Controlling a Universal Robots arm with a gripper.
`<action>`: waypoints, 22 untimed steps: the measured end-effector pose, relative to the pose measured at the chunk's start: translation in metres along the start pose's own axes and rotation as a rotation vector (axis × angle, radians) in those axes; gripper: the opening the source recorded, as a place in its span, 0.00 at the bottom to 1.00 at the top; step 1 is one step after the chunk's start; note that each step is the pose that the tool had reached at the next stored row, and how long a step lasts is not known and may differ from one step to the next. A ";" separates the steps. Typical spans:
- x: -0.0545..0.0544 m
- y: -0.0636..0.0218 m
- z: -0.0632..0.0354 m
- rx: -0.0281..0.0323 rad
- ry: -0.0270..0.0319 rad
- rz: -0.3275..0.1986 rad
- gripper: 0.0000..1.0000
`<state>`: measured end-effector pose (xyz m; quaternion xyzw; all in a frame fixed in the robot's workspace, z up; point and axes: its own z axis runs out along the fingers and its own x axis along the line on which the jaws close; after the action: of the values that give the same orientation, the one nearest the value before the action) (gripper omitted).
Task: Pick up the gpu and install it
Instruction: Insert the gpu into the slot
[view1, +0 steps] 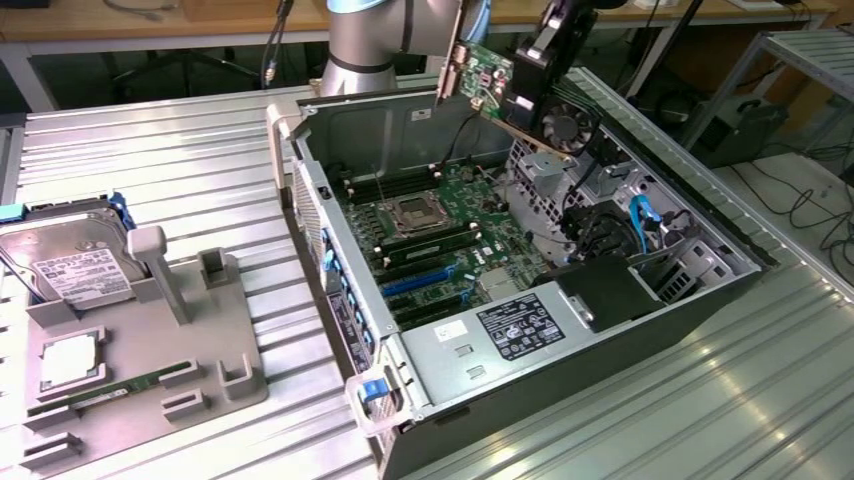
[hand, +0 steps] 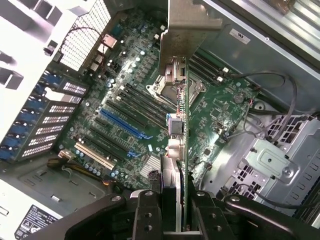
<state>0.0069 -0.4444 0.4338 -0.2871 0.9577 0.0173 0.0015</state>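
1. While the gpu (view1: 514, 90) is held above the open computer case (view1: 358, 120), the pick-up is judged complete and the installation not yet done. The card hangs clear of the motherboard (view1: 441, 225) and is seated in no slot.
2. Hand (view1: 541, 60): narrowed onto the thin edge of the gpu, with a finger on each face. In the wrist view the hand (hand: 175, 205) is seen clamping the card edge-on, with the pale bracket (hand: 187, 30) at the far end.
3. Position of the gpu: tilted, near the case's far wall, over the processor socket (view1: 407, 212). The fan (view1: 567, 125) faces the exterior camera.
4. Computer case, contents:
   - motherboard, with the blue slots (view1: 420, 280) unoccupied;
   - power supply (view1: 514, 335), labelled;
   - blue cables (view1: 641, 225) beside the drive bay.
5. Grey tray (view1: 147, 340) on the table (view1: 174, 160), at the exterior view's left, contents:
   - hard drive (view1: 74, 265), standing in its holder;
   - silver square chip (view1: 70, 362);
   - green memory stick (view1: 127, 388).
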 end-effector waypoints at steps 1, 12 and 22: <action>0.000 0.0000 0.0000 -0.0001 0.0002 -0.007 0.28; 0.000 -0.0001 -0.0001 -0.0011 0.0030 -0.092 0.28; 0.000 -0.0002 0.0000 -0.0022 0.0057 -0.175 0.28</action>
<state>0.0069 -0.4447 0.4338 -0.3699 0.9289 0.0173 -0.0001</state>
